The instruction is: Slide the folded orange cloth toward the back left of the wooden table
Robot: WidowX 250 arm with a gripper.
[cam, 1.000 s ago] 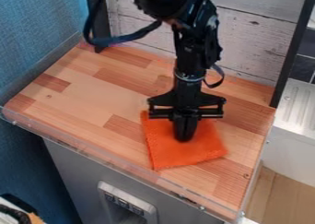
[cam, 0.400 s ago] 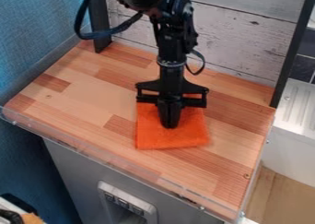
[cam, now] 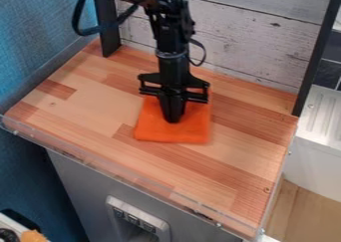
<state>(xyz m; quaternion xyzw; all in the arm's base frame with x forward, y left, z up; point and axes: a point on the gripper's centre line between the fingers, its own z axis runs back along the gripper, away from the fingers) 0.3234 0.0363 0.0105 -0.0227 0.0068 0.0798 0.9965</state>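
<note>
Orange cloth (cam: 189, 131) lies flat beneath the claw (cam: 172, 120)

The cloth sits toward the rear half of the wooden worktop (cam: 233, 159), around the middle from side to side. The claw hangs down over it, its tips against or just above the middle of the fabric, with cloth showing on both sides of them and in front. Its two fingers are narrow, drawn together into one slim point; whether they pinch any of the fabric, I cannot tell. The claw's crossbar overlaps the rear part of the cloth in the view.

The black arm (cam: 166, 32) comes in from the top edge, with a looped cable (cam: 79, 24) at its upper left. Behind the worktop stands a wall of pale, worn planks (cam: 256, 42), between two dark posts, and a clear strip (cam: 113, 174) runs along the front edge. Below that is a grey panel (cam: 77, 186). A blue textured surface (cam: 40, 37) flanks the worktop on the view's left, and a white ribbed unit (cam: 323, 116) stands on its right.
</note>
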